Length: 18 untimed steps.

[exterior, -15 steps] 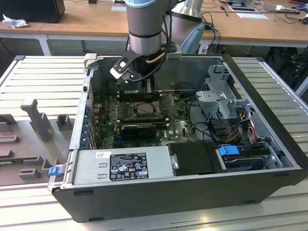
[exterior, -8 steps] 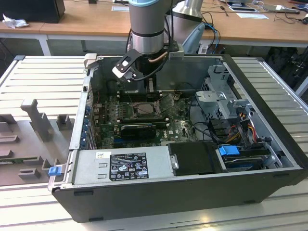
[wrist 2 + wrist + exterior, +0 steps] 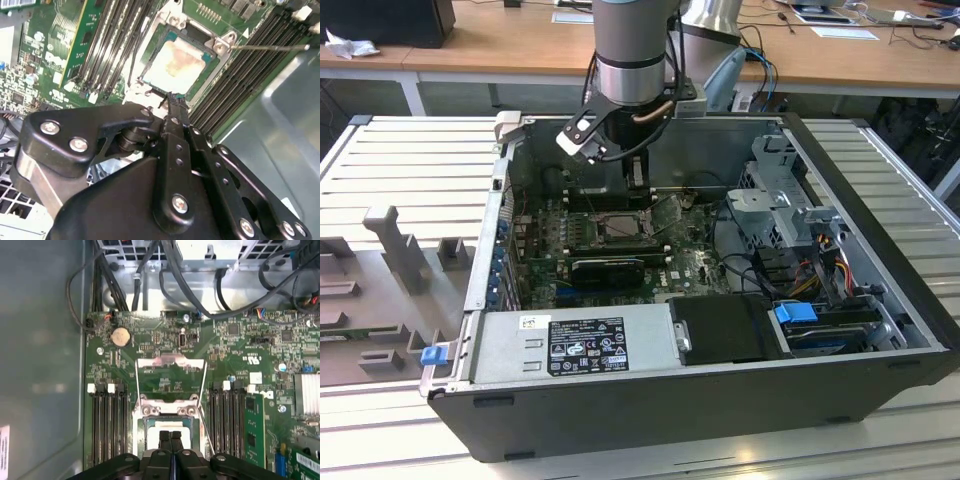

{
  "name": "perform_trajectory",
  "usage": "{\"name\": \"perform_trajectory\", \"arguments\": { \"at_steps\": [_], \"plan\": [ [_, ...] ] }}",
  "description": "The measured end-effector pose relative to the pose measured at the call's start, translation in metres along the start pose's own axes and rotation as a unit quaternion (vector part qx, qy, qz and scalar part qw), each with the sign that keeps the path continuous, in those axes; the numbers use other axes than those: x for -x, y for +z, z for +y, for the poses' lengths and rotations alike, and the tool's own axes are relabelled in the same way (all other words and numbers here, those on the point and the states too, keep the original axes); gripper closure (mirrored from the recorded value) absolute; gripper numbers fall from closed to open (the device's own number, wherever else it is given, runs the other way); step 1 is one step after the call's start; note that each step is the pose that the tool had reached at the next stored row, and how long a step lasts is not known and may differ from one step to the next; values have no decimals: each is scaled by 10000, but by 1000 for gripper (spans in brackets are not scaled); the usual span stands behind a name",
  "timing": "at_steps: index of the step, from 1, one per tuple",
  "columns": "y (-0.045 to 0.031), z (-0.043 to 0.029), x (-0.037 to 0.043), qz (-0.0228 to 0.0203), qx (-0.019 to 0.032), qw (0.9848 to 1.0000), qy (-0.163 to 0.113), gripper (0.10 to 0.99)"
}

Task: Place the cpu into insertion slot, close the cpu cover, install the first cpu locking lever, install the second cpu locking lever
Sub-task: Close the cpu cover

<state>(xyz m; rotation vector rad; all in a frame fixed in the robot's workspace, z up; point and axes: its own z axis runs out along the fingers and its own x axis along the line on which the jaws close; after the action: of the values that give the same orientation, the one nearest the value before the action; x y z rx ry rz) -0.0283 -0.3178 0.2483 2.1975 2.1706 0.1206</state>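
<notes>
**Open computer case (image 3: 880, 250) on the worktop (image 3: 410, 160).** The cpu (image 3: 176, 64) sits in the insertion slot (image 3: 223, 42), mid-board between the memory banks, so I judge the first step done. The cpu cover (image 3: 171, 361) is swung open, clear of the slot, and one locking lever (image 3: 270, 47) stands free. Closing the cover and setting both levers are left. My gripper (image 3: 170, 436) hangs at the cpu's edge, fingers pressed together, empty. Its body leaves the slot in view. I cannot make out a second lever, or whether the tips touch the chip.

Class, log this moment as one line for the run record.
cpu: in insertion slot | cpu cover: open | gripper: shut, over cpu
</notes>
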Motion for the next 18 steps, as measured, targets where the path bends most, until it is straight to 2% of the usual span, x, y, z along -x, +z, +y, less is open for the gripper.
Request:
{"name": "perform_trajectory", "arguments": {
  "at_steps": [5,10,13,15,18],
  "plan": [
    [-11,23,0,-1,-1,10000,0,980],
    [-115,33,-2,0,0,10000,0,980],
    [-138,38,-3,1,0,10000,-1,980],
    [-137,57,-3,0,-11,10000,0,980],
    [-131,133,-4,0,-47,10000,1,980]
  ]
}}
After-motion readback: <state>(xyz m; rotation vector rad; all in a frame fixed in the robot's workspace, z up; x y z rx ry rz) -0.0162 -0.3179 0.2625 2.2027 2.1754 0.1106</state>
